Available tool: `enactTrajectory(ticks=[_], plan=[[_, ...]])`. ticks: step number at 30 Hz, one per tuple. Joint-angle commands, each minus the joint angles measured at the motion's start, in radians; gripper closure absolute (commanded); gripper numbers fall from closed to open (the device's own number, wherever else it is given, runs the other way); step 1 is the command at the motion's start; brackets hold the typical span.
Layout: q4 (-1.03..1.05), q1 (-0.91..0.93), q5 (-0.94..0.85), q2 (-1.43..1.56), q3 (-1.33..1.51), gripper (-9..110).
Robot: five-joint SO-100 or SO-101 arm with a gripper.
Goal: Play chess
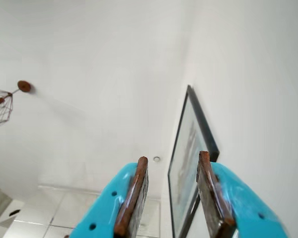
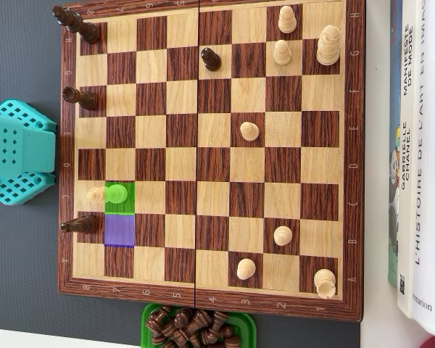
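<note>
1. In the wrist view the gripper [image 1: 170,198] rises from the bottom edge with its two turquoise fingers [image 1: 111,203] standing apart; each carries a brown pad, and nothing lies between them.
2. Behind the gripper that view shows only a white ceiling and wall; a dark-framed picture [image 1: 188,163] hangs at centre right, and a wire lamp shade [image 1: 0,106] with a round brown mount sits at the left edge.
3. In the overhead view the chessboard [image 2: 210,152] fills most of the frame on a dark grey mat [image 2: 22,261]; the turquoise arm base [image 2: 18,152] sits at the left edge, just beside the board's rim.
4. One square at lower left is tinted green [image 2: 119,197] and the square directly below it is tinted purple [image 2: 119,230].
5. A pale pawn [image 2: 96,194] stands just left of the green square, and a green-tinted piece [image 2: 117,193] stands on it.
6. Dark pieces stand along the left side of the board, one of them [image 2: 80,225] beside the purple square; another dark pawn [image 2: 210,58] stands at upper centre.
7. Light pieces are scattered across the right half, among them a tall one [image 2: 328,45] at upper right and a pawn [image 2: 250,131] near the middle.
8. A green tray [image 2: 243,322] of dark captured pieces lies below the board; books [image 2: 420,159] lie along the right edge.
</note>
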Motion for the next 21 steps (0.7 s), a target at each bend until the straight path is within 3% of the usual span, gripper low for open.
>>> enactTrajectory(ticks=[1, 21], plan=[[-0.075, -0.008, -0.002, -0.011, 0.020, 86], [-0.339, -0.009, -0.008, -0.011, 0.020, 86]])
